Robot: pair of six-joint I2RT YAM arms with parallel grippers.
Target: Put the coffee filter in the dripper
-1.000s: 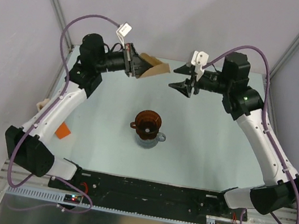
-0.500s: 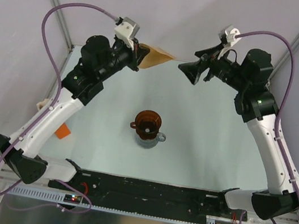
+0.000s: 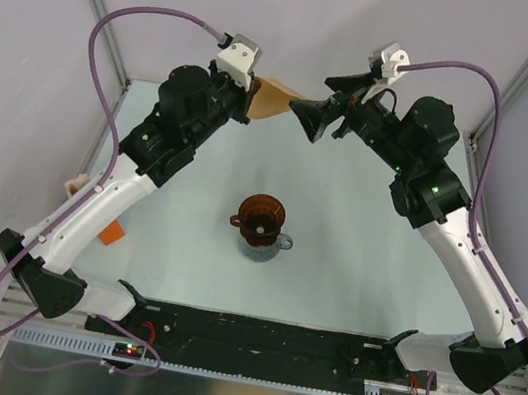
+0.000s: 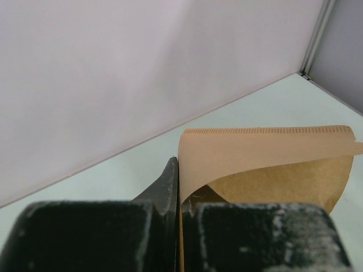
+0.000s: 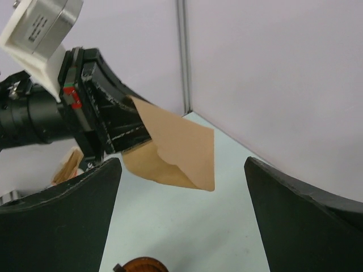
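The coffee filter (image 3: 276, 98) is a light-tan paper fan, held in the air over the back of the table. My left gripper (image 3: 251, 102) is shut on one edge of it. In the left wrist view the filter (image 4: 266, 158) sticks out from between the closed jaws of the left gripper (image 4: 180, 170), and one layer curls open. My right gripper (image 3: 308, 119) is open and faces the filter's free end. In the right wrist view the filter (image 5: 181, 150) hangs ahead of the open right gripper (image 5: 182, 170). The reddish-brown dripper (image 3: 262, 217) stands mid-table; its rim shows in the right wrist view (image 5: 139, 265).
The dripper sits on a clear glass jug (image 3: 274, 244) with a handle. A small orange box (image 3: 112, 231) lies near the table's left edge, with a tan object (image 3: 74, 184) beyond it. Lilac walls with metal posts close in the back and sides.
Both arms have risen. The left gripper lifted the filter up and back. The right gripper moved up until its open jaws face the filter's free end.
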